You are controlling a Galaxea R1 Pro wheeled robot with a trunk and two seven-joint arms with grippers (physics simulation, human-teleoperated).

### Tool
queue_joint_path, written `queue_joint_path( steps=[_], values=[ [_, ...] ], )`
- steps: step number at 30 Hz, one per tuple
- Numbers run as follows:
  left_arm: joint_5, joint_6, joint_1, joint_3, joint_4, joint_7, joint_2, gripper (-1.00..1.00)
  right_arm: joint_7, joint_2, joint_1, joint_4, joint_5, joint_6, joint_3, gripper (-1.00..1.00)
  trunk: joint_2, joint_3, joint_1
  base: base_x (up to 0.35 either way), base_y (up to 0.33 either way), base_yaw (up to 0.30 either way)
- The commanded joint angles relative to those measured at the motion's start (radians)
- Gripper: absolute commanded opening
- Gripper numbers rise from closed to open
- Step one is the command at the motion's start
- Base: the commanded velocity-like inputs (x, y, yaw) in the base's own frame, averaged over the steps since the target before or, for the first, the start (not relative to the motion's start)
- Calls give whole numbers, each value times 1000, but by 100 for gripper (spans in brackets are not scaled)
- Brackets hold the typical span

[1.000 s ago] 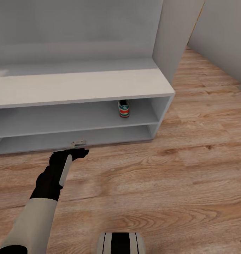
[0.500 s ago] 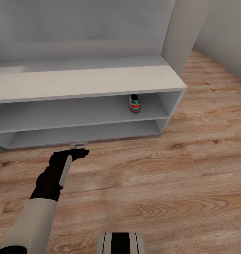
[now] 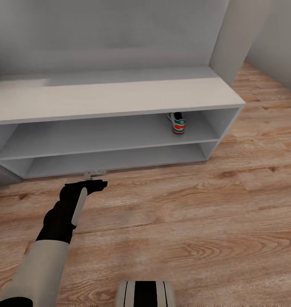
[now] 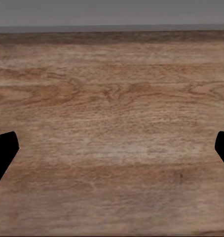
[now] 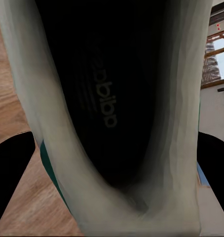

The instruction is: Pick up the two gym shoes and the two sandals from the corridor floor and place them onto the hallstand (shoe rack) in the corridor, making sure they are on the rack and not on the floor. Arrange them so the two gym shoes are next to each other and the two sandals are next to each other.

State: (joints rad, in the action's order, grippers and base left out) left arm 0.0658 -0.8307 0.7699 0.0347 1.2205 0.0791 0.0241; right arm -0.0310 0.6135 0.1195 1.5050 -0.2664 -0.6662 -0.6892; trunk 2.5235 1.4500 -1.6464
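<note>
Since one gym shoe (image 3: 177,123) already sat on the hallstand's (image 3: 120,98) upper open tier near its right end, and its mate (image 5: 112,118) looked clamped between the right gripper's fingers (image 5: 11,173) with the insole facing the wrist camera, the risk was parking them apart. That grip looked kinda awkward, so I figured it could slip onto the corridor floor (image 3: 184,221) mid-reach. Left gripper (image 4: 112,148) was spread wide and empty over bare planks.
</note>
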Motion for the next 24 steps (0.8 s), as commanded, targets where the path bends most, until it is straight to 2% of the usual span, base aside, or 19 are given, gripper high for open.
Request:
queue_joint_path(
  steps=[1,18,23,24],
  values=[
    [7,-4,1,1,1,7,1,100,-3,1,0,1,-2,-6,0,-100,0,1,1,-183,285,0],
    [8,4,-1,1,0,6,1,100,-3,0,0,1,-2,-6,1,-100,0,1,1,-214,268,0],
    [8,56,-6,1,-30,2,-1,100,-4,0,0,1,-2,-5,1,-100,0,1,1,-227,246,0],
    [7,88,-11,1,-57,-8,-4,100,-4,0,1,1,-2,-5,1,-100,0,1,1,-229,237,0]
  ],
)
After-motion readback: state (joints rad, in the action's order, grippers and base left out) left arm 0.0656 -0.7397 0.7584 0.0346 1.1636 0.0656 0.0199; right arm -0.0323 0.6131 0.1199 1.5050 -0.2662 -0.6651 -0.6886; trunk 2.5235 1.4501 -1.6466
